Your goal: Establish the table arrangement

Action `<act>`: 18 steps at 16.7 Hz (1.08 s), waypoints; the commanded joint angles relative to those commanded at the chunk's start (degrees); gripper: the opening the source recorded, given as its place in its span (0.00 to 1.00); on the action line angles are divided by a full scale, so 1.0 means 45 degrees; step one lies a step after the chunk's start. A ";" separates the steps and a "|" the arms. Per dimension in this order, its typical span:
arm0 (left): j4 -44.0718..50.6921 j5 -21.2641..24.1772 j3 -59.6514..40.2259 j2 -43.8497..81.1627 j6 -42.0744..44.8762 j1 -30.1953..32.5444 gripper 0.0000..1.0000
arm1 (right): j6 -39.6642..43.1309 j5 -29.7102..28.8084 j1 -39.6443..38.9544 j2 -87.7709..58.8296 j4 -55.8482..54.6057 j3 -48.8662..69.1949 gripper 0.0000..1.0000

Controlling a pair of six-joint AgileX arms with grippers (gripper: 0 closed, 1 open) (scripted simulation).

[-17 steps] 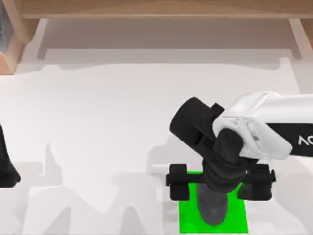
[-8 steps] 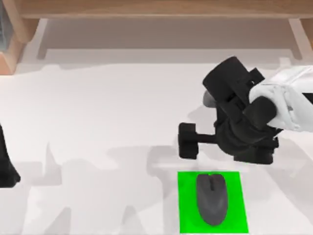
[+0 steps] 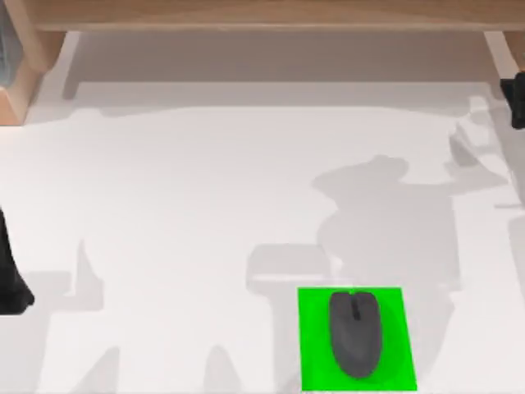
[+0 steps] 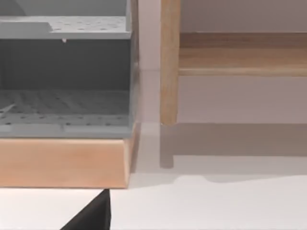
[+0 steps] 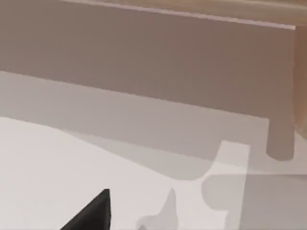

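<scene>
Dark grey computer mouse (image 3: pixel 354 334) centred on green pad (image 3: pixel 358 338), lower right of table (image 3: pixel 180 213), long axis toward frame bottom; both arms at frame edges; jaw states cannot be told

Left arm (image 3: pixel 10 275): dark part at the top view's left edge, low over the table's left side. Left gripper: one dark fingertip (image 4: pixel 93 215) in the left wrist view.

Right arm (image 3: pixel 518 100): small dark part at the top view's right edge, far side. Right gripper: one dark fingertip (image 5: pixel 93 213) in the right wrist view.
</scene>
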State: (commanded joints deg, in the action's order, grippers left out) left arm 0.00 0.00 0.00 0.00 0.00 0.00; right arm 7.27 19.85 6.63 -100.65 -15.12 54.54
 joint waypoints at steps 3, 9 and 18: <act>0.0000 0.0000 0.0000 0.0000 0.0000 0.0000 1.00 | 0.4771 0.1168 0.3814 0.0255 -0.4745 -0.0824 1.00; 0.0000 0.0000 0.0000 0.0000 0.0000 0.0000 1.00 | 1.2547 0.1602 0.8635 0.0024 -1.1649 -0.3347 1.00; 0.0000 0.0000 0.0000 0.0000 0.0000 0.0000 1.00 | 1.7942 0.2026 0.8644 -0.2844 -1.6661 -0.6816 1.00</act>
State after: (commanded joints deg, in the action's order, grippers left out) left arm 0.00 0.00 0.00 0.00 0.00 0.00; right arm 88.01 28.97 45.52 -113.45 -90.09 23.87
